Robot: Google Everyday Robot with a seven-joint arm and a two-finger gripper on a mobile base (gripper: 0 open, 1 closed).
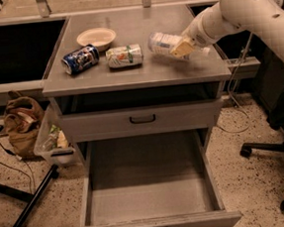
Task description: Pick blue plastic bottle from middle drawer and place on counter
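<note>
The blue plastic bottle [163, 43] lies on its side in my gripper [180, 47], just above the right part of the grey counter [143, 70]. The gripper is shut on it, reaching in from the right on the white arm [244, 4]. The middle drawer [148, 189] is pulled wide open below, and its flat floor is bare.
On the counter's left stand a dark blue can [80, 59] and a white-and-green can [124, 56], both on their sides, with a pale bowl [96, 38] behind them. The shallower drawer with the black handle [142, 119] is slightly open. A brown bag [21, 123] and a bin [55, 140] stand left; an office chair base [279, 148] stands right.
</note>
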